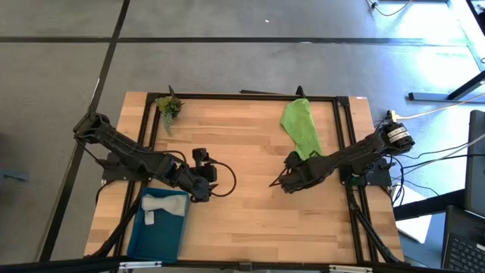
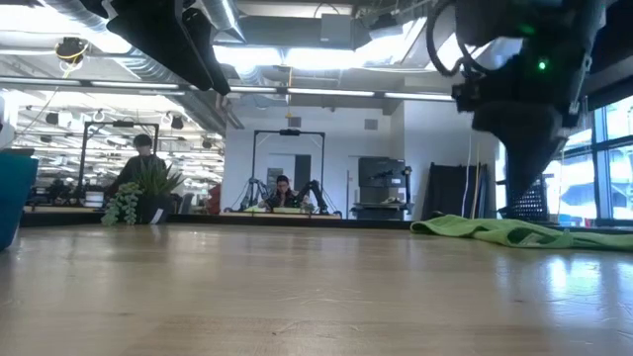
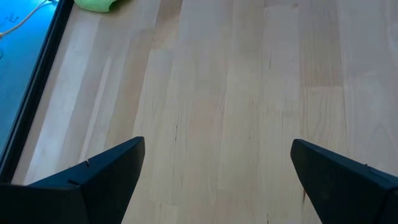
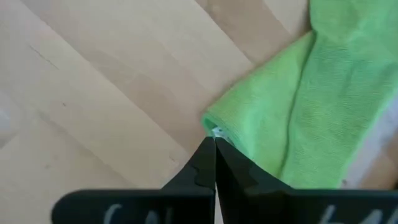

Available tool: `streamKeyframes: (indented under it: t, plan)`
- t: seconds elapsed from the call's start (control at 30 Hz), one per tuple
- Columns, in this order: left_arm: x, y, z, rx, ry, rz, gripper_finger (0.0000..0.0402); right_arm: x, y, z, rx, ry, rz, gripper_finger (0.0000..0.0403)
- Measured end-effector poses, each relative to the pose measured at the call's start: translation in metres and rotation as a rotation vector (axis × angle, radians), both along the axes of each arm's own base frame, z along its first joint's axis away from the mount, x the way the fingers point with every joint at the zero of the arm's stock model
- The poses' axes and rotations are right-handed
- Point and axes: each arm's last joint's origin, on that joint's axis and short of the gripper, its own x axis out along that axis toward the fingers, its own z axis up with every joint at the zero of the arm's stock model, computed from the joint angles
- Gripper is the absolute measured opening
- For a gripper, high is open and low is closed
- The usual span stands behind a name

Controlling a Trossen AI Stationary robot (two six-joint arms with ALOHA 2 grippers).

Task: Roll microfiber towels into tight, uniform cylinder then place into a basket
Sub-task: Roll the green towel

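Observation:
The lime green towel (image 1: 301, 125) lies in a long folded strip on the table's far right part, also showing in the low view (image 2: 514, 232) and the right wrist view (image 4: 298, 106). My right gripper (image 4: 215, 142) is shut above its near corner, and in the high view (image 1: 288, 180) the hand hides that end. The light grey towel (image 1: 163, 206) lies rolled in the teal basket (image 1: 140, 235) at the near left. My left gripper (image 3: 217, 155) hangs open over bare wood just right of the basket (image 1: 203, 171). My right gripper is shut and empty above the green towel's near corner (image 4: 219, 124), where a small white tag shows. The fingers slant steeply down at it. The towel lies slack on the table toward the far edge.
A small plant sprig (image 1: 169, 106) stands at the far left corner. A black frame rail (image 1: 242, 96) runs round the tabletop. Bare wood (image 1: 242, 220) fills the middle and near right. People sit beyond the table (image 2: 284, 188).

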Motion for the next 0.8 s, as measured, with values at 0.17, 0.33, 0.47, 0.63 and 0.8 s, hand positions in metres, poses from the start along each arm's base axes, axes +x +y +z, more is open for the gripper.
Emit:
streamKeyframes:
  t: [0.17, 0.33, 0.47, 0.63, 0.8]
  plan:
    - [0.000, 0.000, 0.000, 0.000, 0.000, 0.000, 0.0395, -0.006, 0.002, 0.007, -0.005, 0.046, -0.077, 0.0004]
    - [0.000, 0.000, 0.000, 0.000, 0.000, 0.000, 0.0395, -0.014, 0.001, -0.003, 0.058, 0.107, -0.101, 0.0025]
    - [0.000, 0.000, 0.000, -0.001, 0.000, 0.001, 0.0395, -0.023, -0.001, -0.015, 0.061, 0.155, -0.107, 0.0041]
    - [0.000, 0.000, 0.000, -0.002, -0.003, 0.000, 0.0395, -0.030, -0.006, -0.021, 0.128, 0.227, -0.137, 0.0071]
    - [0.000, 0.000, 0.000, -0.002, -0.003, 0.000, 0.0395, -0.032, -0.008, -0.021, 0.141, 0.258, -0.157, 0.0115]
